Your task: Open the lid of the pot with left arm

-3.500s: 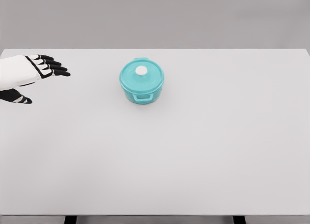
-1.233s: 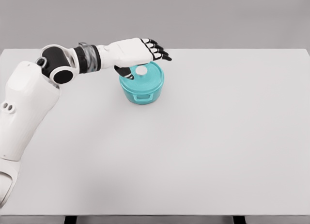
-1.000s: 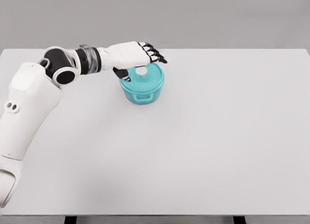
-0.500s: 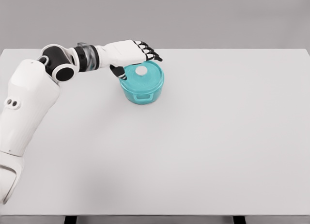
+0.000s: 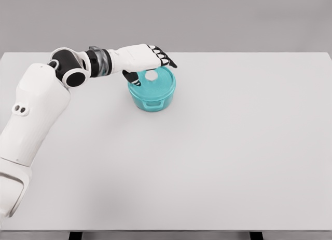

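On the far-left-of-centre part of the white table [image 5: 218,162] a teal pot [image 5: 151,97] is seen standing upright, with its teal lid [image 5: 158,84] seated flat on the rim. A small white knob [image 5: 151,76] is set at the middle of the lid, and a loop handle is visible on the pot's near side.

From the picture's left the white left arm [image 5: 36,110] is brought in, bent at the elbow, with the forearm stretched across towards the pot. The left hand [image 5: 145,61] is placed over the far-left part of the lid, palm downward. Its black fingers [image 5: 165,58] are extended past the far rim of the lid, held loosely together and only slightly bent, while the thumb [image 5: 134,79] is lowered at the lid's left edge, just beside the knob. The knob is found between the thumb and the fingers, below and slightly to the right of the palm, and it is left uncovered. The hand is seen relaxed and unclenched, with nothing enclosed in it; whether the fingertips touch the lid cannot be told from this view.

The lid is shown not yet lifted from the pot. The pot is set well apart from every table edge except the far one, which it is nearer to.
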Controlling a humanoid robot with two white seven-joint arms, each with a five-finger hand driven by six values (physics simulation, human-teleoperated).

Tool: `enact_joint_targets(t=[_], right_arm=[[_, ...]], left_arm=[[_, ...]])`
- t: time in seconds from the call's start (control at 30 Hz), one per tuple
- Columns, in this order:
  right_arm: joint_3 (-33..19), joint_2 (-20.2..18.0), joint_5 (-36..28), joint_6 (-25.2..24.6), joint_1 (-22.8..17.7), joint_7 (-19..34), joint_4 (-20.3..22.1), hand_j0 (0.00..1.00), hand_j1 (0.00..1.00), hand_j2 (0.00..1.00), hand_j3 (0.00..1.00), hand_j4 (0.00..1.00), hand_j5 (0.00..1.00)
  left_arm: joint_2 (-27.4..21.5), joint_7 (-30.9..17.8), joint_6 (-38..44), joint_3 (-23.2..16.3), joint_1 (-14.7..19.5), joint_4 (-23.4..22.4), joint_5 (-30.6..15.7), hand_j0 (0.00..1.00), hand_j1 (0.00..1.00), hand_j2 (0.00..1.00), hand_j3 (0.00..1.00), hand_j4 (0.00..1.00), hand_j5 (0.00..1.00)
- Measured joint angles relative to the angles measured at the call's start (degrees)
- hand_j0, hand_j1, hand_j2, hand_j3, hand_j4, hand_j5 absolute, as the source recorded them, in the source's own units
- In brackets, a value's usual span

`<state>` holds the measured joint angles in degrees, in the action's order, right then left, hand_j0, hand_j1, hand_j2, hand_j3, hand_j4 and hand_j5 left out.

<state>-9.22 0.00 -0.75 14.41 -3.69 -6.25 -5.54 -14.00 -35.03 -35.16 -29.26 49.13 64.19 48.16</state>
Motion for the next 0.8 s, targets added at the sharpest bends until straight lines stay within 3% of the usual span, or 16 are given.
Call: enact_joint_targets(t=[0.23, 0.8], right_arm=[[0.0, 0.0, 0.0, 0.0, 0.0, 0.0, 0.0, 1.0, 1.0, 1.0, 1.0, 1.0, 1.0], [0.0, 0.0, 0.0, 0.0, 0.0, 0.01, 0.0, 1.0, 1.0, 1.0, 1.0, 1.0, 1.0]], left_arm=[[-0.05, 0.0, 0.0, 0.0, 0.18, -0.02, 0.02, 0.85, 0.85, 0.85, 0.85, 0.85, 0.85], [0.28, 0.0, 0.0, -0.23, 0.18, -0.13, 0.09, 0.85, 0.85, 0.85, 0.85, 0.85, 0.85]])
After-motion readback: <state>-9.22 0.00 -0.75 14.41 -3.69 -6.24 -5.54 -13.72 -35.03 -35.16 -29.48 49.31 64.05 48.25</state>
